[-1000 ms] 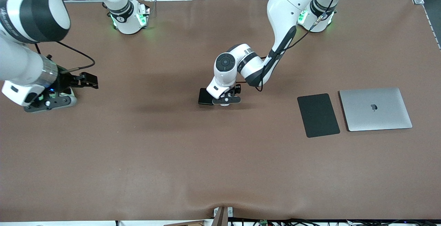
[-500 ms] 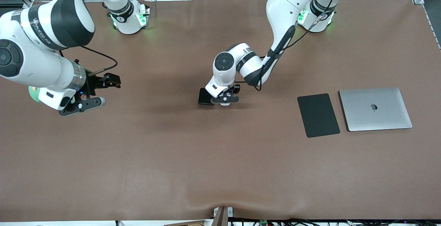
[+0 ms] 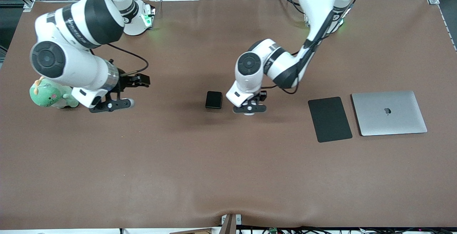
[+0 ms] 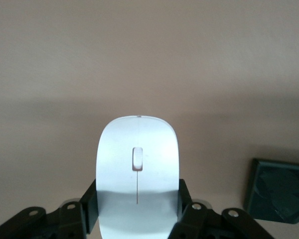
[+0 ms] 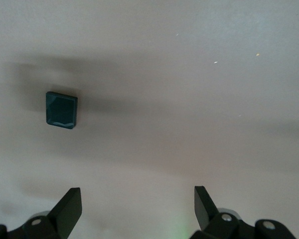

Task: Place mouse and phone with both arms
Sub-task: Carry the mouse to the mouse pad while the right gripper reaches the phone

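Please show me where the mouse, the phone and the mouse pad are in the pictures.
mouse (image 4: pixel 138 169), left wrist view, middle of its white top.
phone (image 3: pixel 214 100), front view, centre of its black face.
mouse pad (image 3: pixel 330 119), front view, middle of its surface.

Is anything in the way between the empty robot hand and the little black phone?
Nothing visible is. The right gripper hangs open over bare table, and the phone lies flat toward the table's middle with only brown surface between them. The left gripper, shut on the mouse, is beside the phone toward the left arm's end.

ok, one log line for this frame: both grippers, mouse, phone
left gripper: shut on glossy white oval mouse, in the air | right gripper: open, empty, over table | small black slab phone: flat on table, untouched
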